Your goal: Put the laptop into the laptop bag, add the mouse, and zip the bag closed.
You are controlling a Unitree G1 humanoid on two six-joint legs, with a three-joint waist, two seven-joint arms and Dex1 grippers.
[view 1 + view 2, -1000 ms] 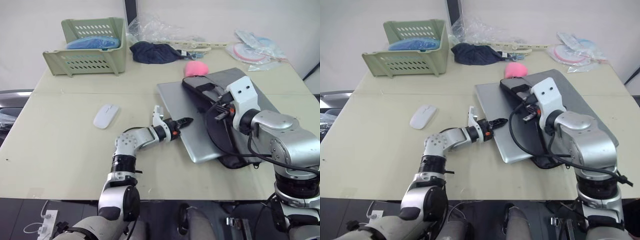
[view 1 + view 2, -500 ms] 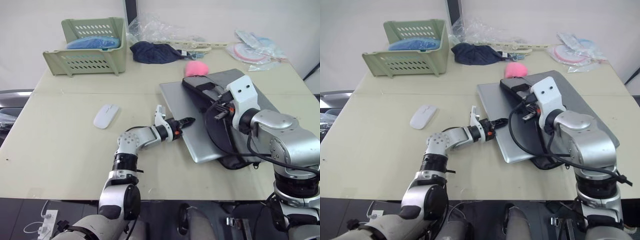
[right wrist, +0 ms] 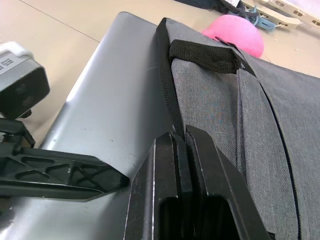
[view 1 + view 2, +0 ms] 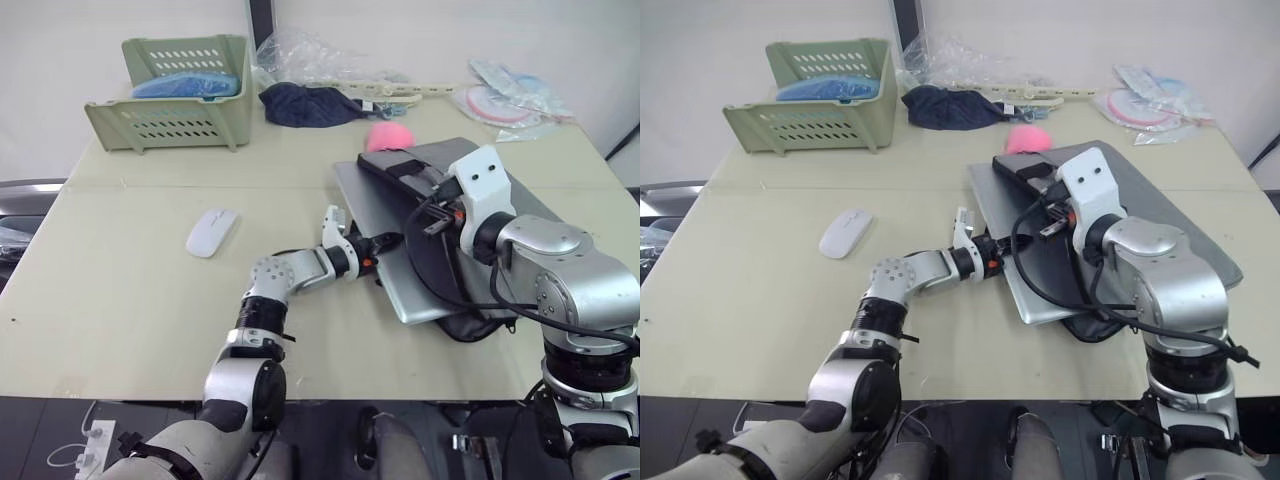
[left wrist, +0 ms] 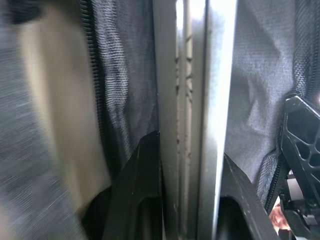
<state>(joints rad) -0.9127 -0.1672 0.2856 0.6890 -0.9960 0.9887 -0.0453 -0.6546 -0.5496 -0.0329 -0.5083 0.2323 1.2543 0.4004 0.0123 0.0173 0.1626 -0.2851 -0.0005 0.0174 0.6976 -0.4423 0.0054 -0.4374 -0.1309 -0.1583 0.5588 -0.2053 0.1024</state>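
The left gripper [image 5: 187, 200] is pinching the thin edge of the laptop [image 4: 385, 225], with one black finger on each side of it, and the grey cloth of the laptop bag [image 3: 220, 100] is lying close on both sides of that edge. The right gripper [image 3: 182, 150] is squeezing its two fingers tight on the black edging of the bag's open mouth, just over the silver lid. Beyond both grippers, the pink pompom [image 4: 388, 136] is sitting at the bag's far corner, and the mouse [image 4: 211, 232] is lying on the table [image 4: 110, 300], well apart from the left gripper on its outer side.
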